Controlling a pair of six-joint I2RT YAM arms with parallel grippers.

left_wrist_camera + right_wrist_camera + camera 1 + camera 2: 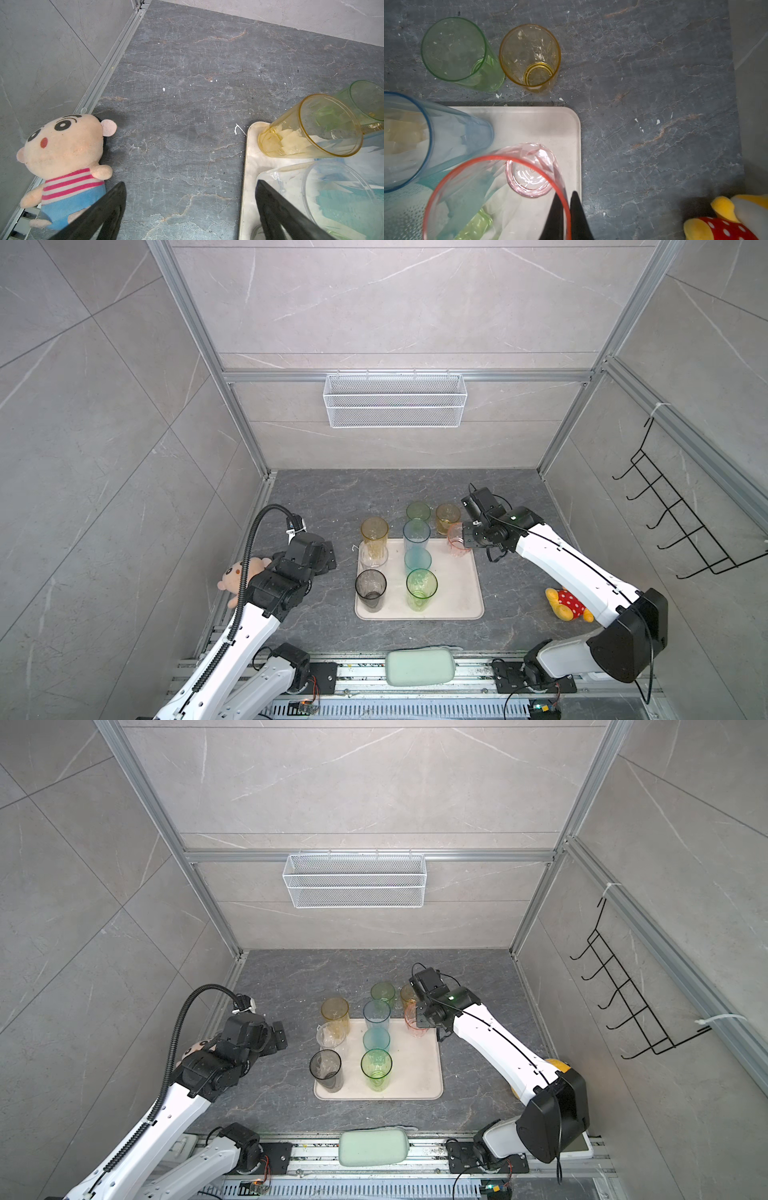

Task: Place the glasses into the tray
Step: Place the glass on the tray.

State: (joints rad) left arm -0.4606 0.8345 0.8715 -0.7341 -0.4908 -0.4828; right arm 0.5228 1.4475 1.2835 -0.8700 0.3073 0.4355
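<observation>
- Right wrist view: the right claw [566,196] is seen clenched on the wall of the pink glass [500,187], one finger inside the rim and one outside.
- The pink glass is held upright over the far right corner of the tray [550,124]. Whether its base already rests on the tray cannot be told.
- The left claw [191,187] is spread wide and empty, and hangs over the worktop [187,93] just beside the tray's left edge.
- Six other glasses are seen standing in the tray in both top views. The short green glass [452,48] and the short amber glass [529,56] stand side by side on the worktop, just beyond the tray's far edge.
- The step in hand is judged to be the setting down of the pink glass, with two glasses left to be fetched afterwards.
- For the next move, the pink glass should be lowered until it is borne by the tray. The grip should then be released and the claw drawn straight up, so that the inner finger clears the rim without tipping it.
- Care is called for near the pale blue glass [425,141], which stands close by.
</observation>
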